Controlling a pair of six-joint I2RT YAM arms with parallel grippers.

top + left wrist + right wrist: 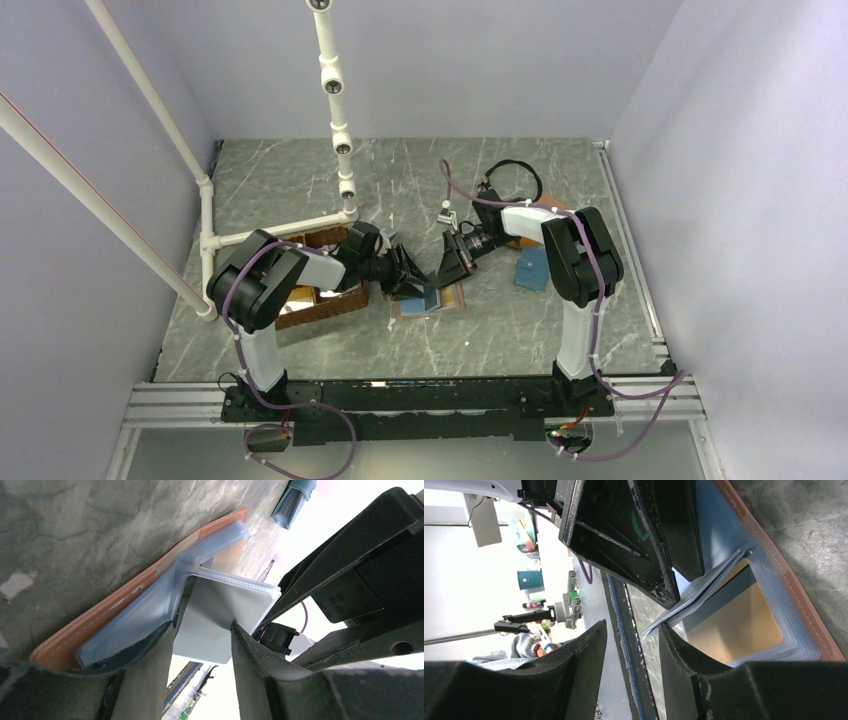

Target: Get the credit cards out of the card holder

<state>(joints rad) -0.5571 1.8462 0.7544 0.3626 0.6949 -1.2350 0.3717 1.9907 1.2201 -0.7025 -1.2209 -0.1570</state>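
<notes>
Left wrist view: plastic sleeve page of the card holder (125, 627) stands up inside the spread left gripper (202, 630); right gripper (633, 630) spread too.

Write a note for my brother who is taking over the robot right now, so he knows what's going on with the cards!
Left gripper: fingers either side of a raised plastic sleeve page of the card holder; grip unclear.
Right gripper: open, the sleeve page's corner between its fingers, not pinched.
The card holder lies open on the table, between both grippers.
Done: holder opened, one sleeve page raised.
Left to do: pull the cards free.
</notes>
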